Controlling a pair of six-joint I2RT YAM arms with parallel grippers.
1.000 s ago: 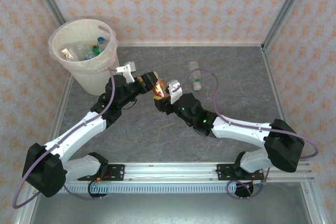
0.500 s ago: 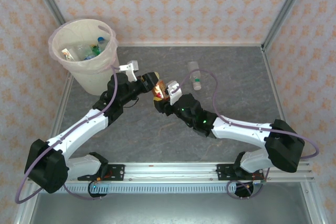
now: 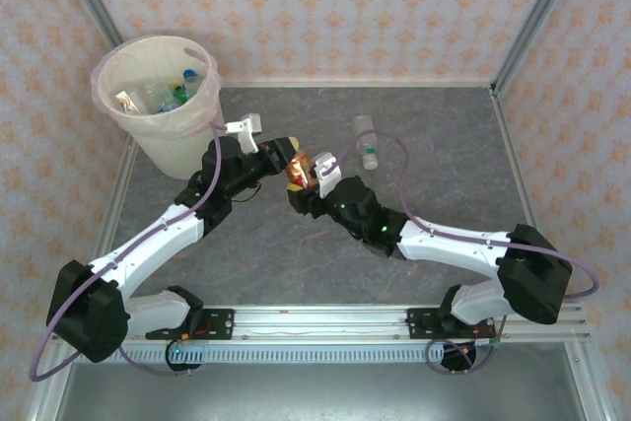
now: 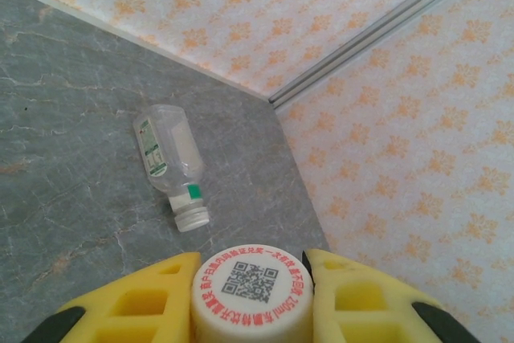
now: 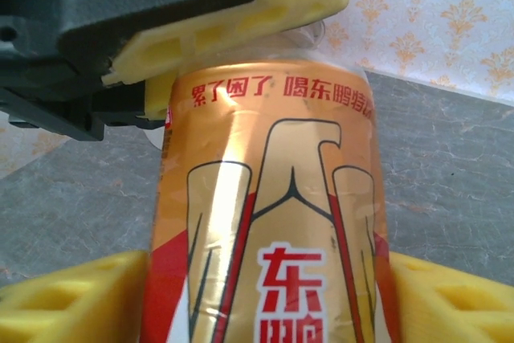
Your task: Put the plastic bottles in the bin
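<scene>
Mid-handover, left fingers (image 4: 128,299) clench the orange bottle's (image 5: 273,222) stiff cap (image 4: 251,291); right fingers (image 5: 72,295) flank its likely light, slippery body, grip unclear.

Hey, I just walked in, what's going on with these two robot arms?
The two arms meet over the grey table with an orange plastic bottle between them. The left gripper is shut on its white-capped end. The right gripper has its yellow fingers on either side of the body, but its grip is unclear. It looks like a handover toward the round cream bin, which holds several bottles. A clear plastic bottle lies on the table.
</scene>
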